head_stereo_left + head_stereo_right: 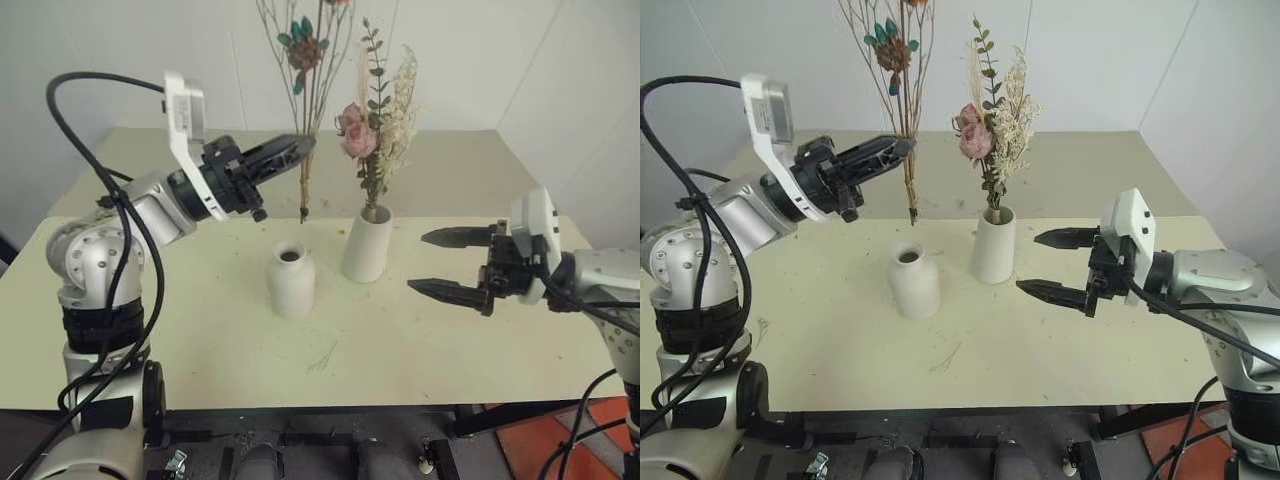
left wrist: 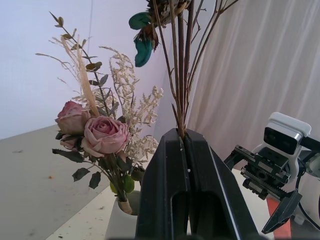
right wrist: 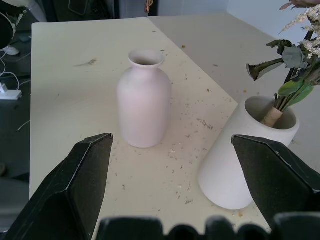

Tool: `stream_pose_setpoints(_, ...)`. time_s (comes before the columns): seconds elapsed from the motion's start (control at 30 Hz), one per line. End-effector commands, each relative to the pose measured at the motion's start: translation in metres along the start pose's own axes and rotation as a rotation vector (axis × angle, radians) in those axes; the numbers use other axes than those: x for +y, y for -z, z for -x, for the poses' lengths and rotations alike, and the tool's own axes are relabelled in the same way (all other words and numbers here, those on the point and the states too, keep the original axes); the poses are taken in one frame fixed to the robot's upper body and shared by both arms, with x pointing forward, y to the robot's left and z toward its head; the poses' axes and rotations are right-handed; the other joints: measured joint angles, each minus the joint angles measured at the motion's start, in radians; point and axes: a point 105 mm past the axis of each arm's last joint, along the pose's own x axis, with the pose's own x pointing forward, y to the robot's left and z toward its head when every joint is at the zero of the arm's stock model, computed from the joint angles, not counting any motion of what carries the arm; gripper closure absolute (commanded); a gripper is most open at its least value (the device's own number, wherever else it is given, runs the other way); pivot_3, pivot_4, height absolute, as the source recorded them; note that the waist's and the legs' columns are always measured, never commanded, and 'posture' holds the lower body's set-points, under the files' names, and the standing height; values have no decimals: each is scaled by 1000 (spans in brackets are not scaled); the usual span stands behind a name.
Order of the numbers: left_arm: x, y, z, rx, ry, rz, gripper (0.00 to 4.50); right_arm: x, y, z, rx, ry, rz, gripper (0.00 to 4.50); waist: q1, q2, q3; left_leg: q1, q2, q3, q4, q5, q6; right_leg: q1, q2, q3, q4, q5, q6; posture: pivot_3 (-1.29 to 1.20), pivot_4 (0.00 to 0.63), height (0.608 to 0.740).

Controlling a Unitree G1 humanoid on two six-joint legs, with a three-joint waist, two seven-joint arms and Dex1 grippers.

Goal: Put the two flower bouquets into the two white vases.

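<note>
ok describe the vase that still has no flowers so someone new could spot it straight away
On the pale table stand two white vases side by side. The empty one is the shorter rounded bottle vase, on the robot's left of the taller cone vase that holds the pink rose bouquet. Its narrow neck, dark open mouth and squat shape set it apart.

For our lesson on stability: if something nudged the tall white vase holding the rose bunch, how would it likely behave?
The tall vase would probably tip rather than slide: the rose bunch rises well above its rim, likely making it top-heavy. It looks like matte ceramic, so a fall might chip it. It stands close beside the short vase and might strike it.
</note>
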Motion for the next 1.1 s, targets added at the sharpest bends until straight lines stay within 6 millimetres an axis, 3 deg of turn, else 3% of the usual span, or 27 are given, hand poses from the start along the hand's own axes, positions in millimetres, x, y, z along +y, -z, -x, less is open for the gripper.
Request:
stream_pose_setpoints(0.03, 2, -3, 7, -8, 4, -44, 4471, 0, -15, 8, -14, 15, 50, 0, 0, 0, 0, 0, 0, 0, 0, 0, 0, 0, 0, 0, 0, 0, 0, 0, 150, 740)
stream_pose_setpoints(0.8, 11, 44, 21, 111, -50, -64, 4471, -3, -15, 10, 12, 37, 71, 0, 6, 0, 0, 0, 0, 0, 0, 0, 0, 0, 0, 0, 0, 0, 0, 0, 150, 740)
stream_pose_setpoints(1.1, 11, 51, 24, 118, -69, -60, 4471, -1, -15, 11, 14, 36, 73, 0, 7, 0, 0, 0, 0, 0, 0, 0, 0, 0, 0, 0, 0, 0, 0, 0, 150, 740)
